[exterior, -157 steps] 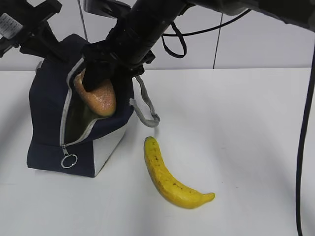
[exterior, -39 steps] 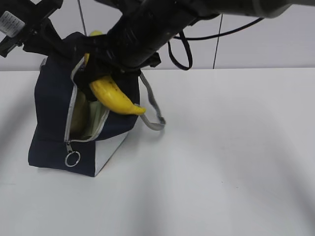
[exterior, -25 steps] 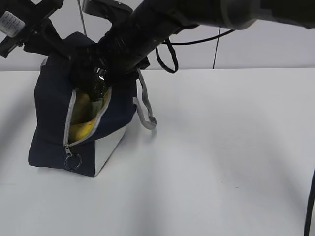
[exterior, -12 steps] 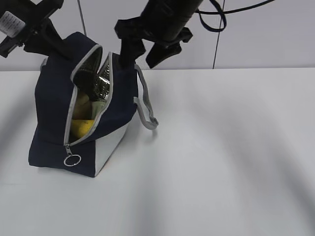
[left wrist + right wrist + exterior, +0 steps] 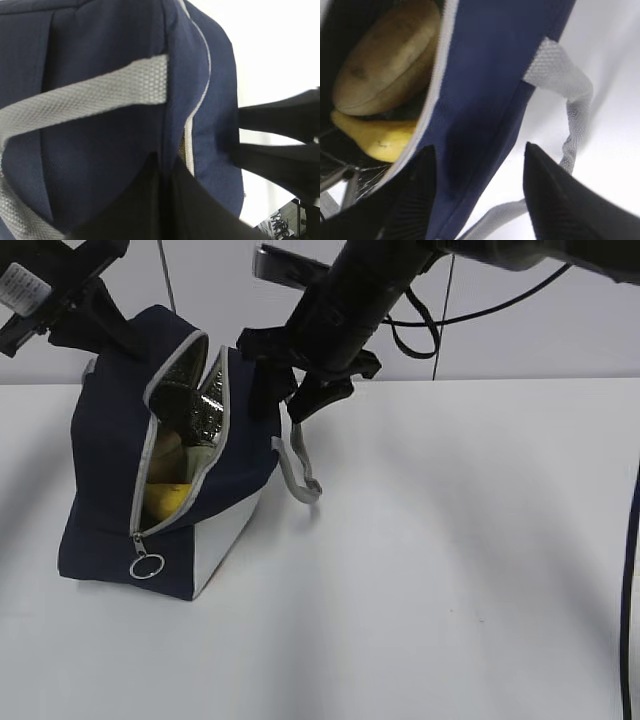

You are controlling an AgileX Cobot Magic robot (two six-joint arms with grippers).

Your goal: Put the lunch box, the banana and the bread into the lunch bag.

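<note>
Right wrist view first: my right pincer [image 5: 480, 195] is released, its two dark fingers [image 5: 550, 200] spread wide apart with the navy wall of the lunch bag [image 5: 490, 95] showing between them and nothing held. Beyond that wall the bag's mouth gapes, and inside it the bread [image 5: 387, 57] lies on top of the banana [image 5: 380, 140], the two touching. A grey strap handle [image 5: 572, 100] hangs down the bag's outer side.

From the exterior view, the lunch bag [image 5: 105, 470] stands upright on the white table [image 5: 450, 570], its zipper open and silver lining showing near the top. Yellow of the banana [image 5: 165, 498] shows low in the opening. The metal ring pull [image 5: 147, 566] dangles at the bottom of the zipper. My right pincer [image 5: 285, 390] hovers at the bag's upper right edge, above the strap handle [image 5: 295, 470].

My left pincer [image 5: 170, 200] is pressed against the bag's top fabric beside the zipper [image 5: 192, 145] in the left wrist view; it is clenched. The lunch box is not visible to me.
</note>
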